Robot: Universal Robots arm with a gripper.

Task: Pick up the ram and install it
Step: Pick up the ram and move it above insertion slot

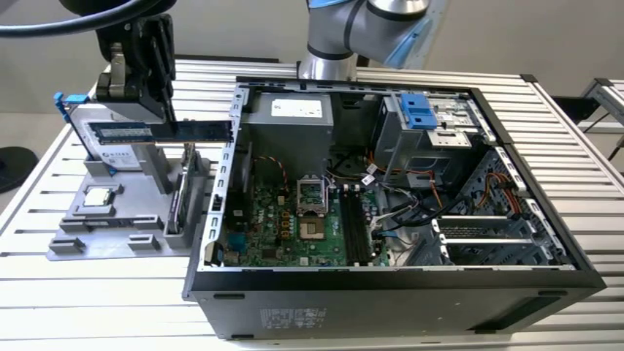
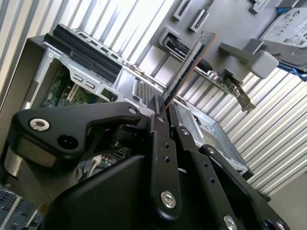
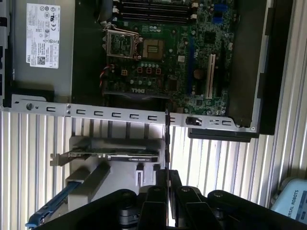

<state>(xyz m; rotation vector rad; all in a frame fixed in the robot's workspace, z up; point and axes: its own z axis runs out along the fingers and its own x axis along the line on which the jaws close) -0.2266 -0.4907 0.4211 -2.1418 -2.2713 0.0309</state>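
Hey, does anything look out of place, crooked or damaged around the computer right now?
Nothing looks damaged, spilled or askew. The ram is held level in the shut jaws of the gripper, above the grey parts holder, at the exterior view's left of the open computer case.
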